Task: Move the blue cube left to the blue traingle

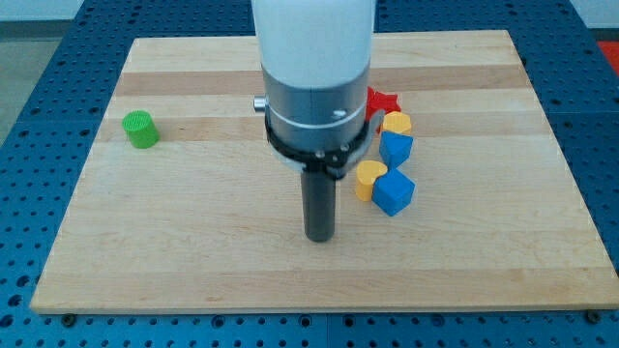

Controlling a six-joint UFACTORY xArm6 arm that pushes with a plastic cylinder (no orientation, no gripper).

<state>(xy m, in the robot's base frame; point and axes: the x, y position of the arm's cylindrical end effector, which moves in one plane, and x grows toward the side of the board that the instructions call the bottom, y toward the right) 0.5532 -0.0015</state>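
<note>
Camera view: you had no fingers to read, just my tip [318,237] on the board [193,242], left of & below the blue cube [394,191]. Cube touched a yellow heart [368,179]; blue triangle [396,148] just above, w/ yellow block [397,122], red star [384,100]. Green cylinder [140,129] far left.

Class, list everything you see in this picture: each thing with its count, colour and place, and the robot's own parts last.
Board: one, pale wood, fills most of the view, on a blue perforated surface.
Green block: one, round-looking, view's left, alone.
Red star: one, partly hidden behind the arm, top of the cluster at the view's right.
Yellow blocks: two, one below the star, one lower down.
Blue triangle: one, between the yellow blocks.
Blue cube: one, bottom of the cluster.
My tip: one, dark rod, left of the cube, apart from it.
</note>
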